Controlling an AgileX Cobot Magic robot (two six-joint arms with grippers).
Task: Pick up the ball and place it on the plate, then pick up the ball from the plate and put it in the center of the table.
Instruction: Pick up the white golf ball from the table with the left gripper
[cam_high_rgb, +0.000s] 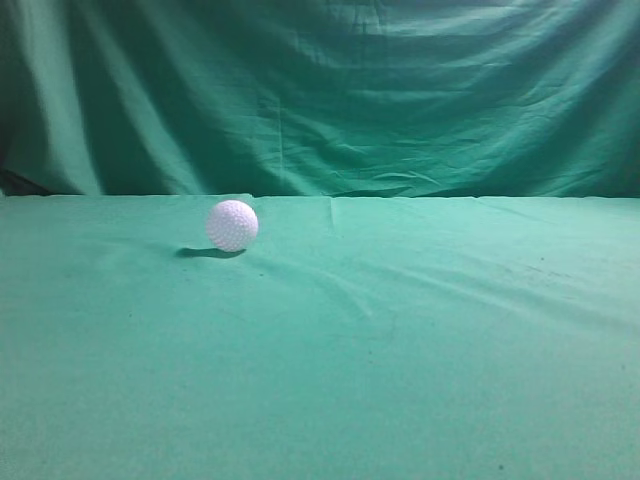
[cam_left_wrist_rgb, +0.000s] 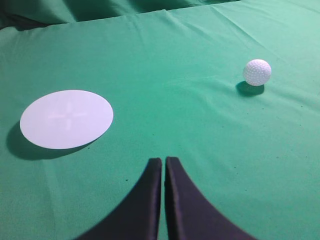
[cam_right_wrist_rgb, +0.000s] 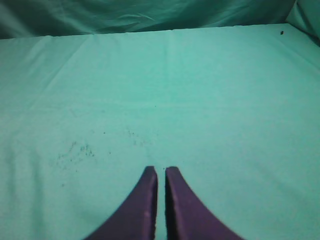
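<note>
Exterior view: ball (cam_high_rgb: 232, 225) alone on green cloth (cam_high_rgb: 400, 350), no plate, no grippers. Left wrist view adds plate (cam_left_wrist_rgb: 66, 119): ahead-left of left gripper (cam_left_wrist_rgb: 163, 161), jaws clenched, empty; ball ahead-right, well apart from plate. Right gripper (cam_right_wrist_rgb: 161, 170) clenched, empty; bare cloth ahead up to far table edge.

— What covers the table (cam_high_rgb: 400, 380)?
— Wrinkled green cloth, with faint dark specks in places.
— And on it?
— A white dimpled ball (cam_high_rgb: 232, 225) and a flat white plate (cam_left_wrist_rgb: 66, 118) — well apart, plate to the ball's left.
</note>
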